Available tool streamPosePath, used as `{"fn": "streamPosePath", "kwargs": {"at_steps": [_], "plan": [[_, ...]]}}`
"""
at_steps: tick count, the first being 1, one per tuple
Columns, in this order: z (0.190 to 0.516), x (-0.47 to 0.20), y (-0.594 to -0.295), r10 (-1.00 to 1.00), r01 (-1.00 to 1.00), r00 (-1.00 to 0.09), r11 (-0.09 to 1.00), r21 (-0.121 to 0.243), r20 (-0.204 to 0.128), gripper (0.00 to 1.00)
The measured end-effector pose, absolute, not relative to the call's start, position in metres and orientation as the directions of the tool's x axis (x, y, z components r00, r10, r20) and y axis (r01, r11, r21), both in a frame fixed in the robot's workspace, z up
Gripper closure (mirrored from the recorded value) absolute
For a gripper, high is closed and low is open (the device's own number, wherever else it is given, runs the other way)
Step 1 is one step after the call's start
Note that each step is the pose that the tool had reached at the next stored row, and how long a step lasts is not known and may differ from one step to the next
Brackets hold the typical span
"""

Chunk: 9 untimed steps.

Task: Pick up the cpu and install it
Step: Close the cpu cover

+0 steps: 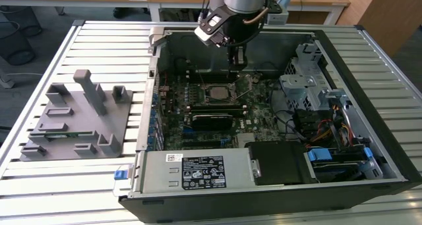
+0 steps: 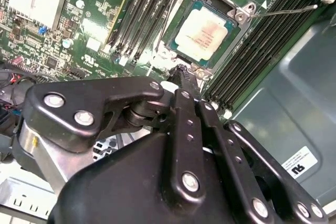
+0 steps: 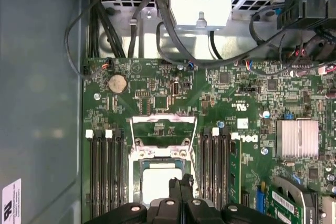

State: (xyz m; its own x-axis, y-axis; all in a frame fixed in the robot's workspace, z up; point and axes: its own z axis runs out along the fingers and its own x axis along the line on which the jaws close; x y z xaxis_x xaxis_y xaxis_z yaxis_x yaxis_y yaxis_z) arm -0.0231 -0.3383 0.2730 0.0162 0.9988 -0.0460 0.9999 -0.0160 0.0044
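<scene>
The tool [image 2: 181, 73], fingers together and gripping nothing, is poised by the edge of the open socket [image 2: 239, 17] far inside the case [image 1: 264, 205], where the cpu [image 2: 207, 32] is already seated flat; it is judged light, stiff, fragile, best taken by opposite rims.

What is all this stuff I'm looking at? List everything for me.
computer case: one, black, open, on the slatted table
motherboard: one, green, inside the case
socket: one, metal, on the motherboard
cpu: one, silvery, lying in the socket
power supply: one, silver, in the case
fixture: one, grey, on the table at the exterior view's left
memory stick: one, green, in the fixture
gripper: one, black, shut and empty, by the socket's edge
</scene>
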Motion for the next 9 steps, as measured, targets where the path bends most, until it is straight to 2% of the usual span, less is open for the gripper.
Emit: {"fn": "streamPosePath", "kwargs": {"at_steps": [9], "plan": [[0.2727,-0.0139,-0.3383,0.999,1.000,0.016,-0.016,0.004,-0.046,0.89]]}}
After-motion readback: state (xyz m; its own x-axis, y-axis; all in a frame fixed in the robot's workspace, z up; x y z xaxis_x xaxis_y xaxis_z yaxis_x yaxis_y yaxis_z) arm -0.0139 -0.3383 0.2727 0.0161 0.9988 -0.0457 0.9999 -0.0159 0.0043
